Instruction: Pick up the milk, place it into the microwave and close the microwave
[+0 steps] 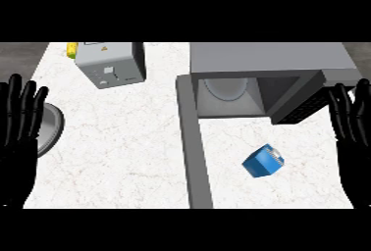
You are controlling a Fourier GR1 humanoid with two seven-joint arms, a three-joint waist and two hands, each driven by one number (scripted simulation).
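Left hand (18,139) and right hand (355,135) rested, fingers (29,100) straight, as the milk (262,161) lay askew before the open microwave (268,56); an off-centre grasp could skid it away.

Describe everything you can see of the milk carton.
The milk carton is a small blue box with a pale end face, seemingly cardboard. It sits skewed on the white marbled counter, before the open microwave and right of its swung-out door. Only the counter touches it.
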